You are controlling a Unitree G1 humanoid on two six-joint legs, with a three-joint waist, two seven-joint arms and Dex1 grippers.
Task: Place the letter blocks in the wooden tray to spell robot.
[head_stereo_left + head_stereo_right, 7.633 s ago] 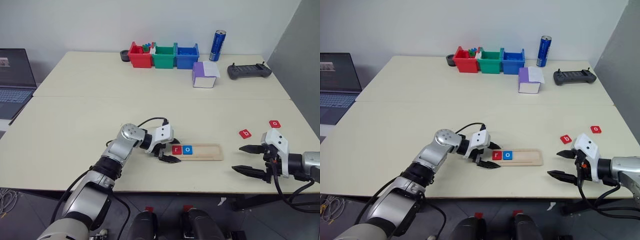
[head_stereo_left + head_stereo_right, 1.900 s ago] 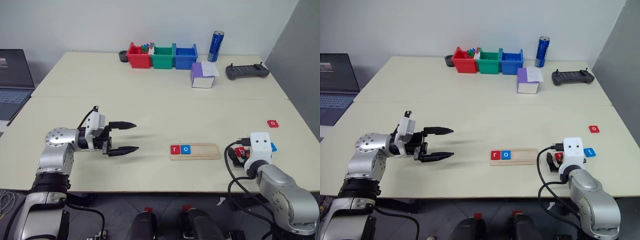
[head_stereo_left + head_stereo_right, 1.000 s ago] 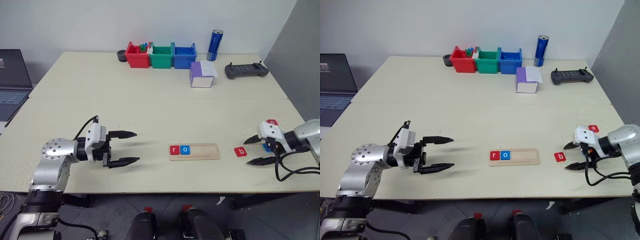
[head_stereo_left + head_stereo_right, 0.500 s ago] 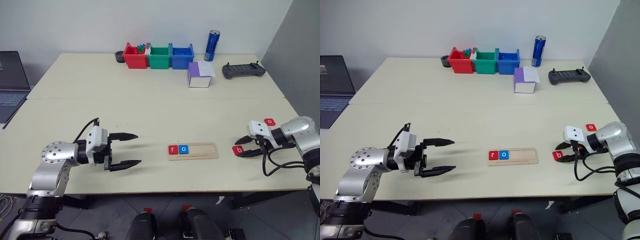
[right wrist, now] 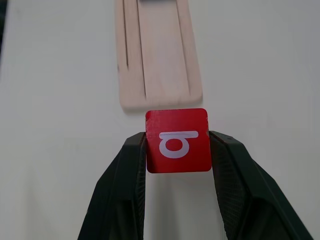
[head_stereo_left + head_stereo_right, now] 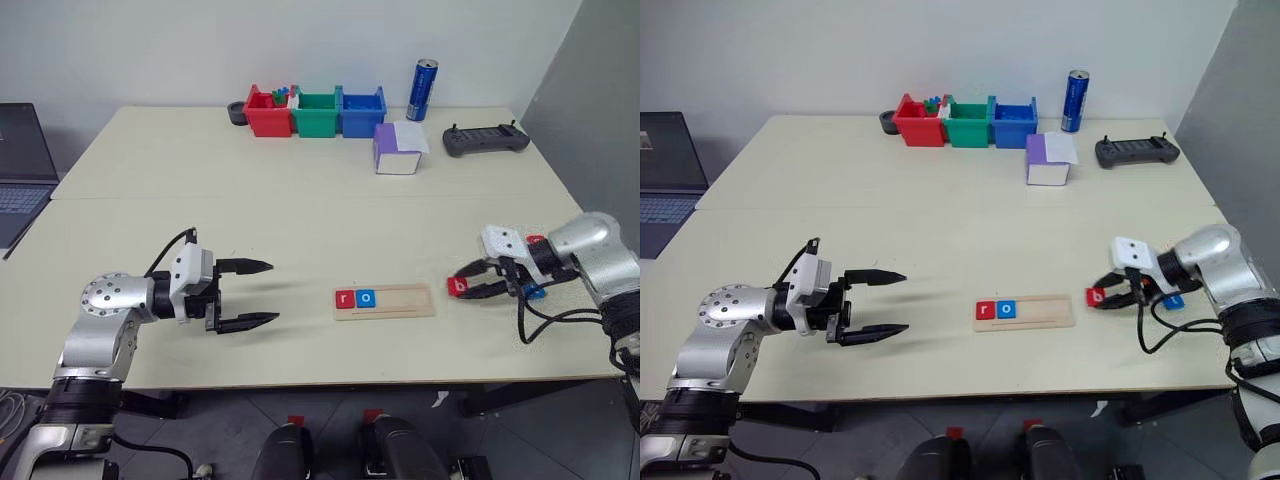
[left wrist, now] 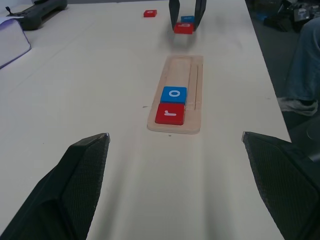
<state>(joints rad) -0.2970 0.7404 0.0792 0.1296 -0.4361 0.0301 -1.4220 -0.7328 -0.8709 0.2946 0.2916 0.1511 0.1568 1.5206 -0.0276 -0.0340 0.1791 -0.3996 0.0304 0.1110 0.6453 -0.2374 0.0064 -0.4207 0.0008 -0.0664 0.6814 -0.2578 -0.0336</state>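
The right gripper (image 6: 1110, 296) has closed its jaws on the red b block (image 5: 177, 140) and lifted it off the bench (image 6: 300, 200); a second ago it lay there beside parted jaws. It now hangs just off the 3 o'clock end of the wooden tray (image 6: 385, 300), where r (image 6: 345, 298) and o (image 6: 367, 297) already sit. Slot 3 comes next. The left gripper (image 6: 255, 294) hovers at 9 o'clock, jaws wide and empty.
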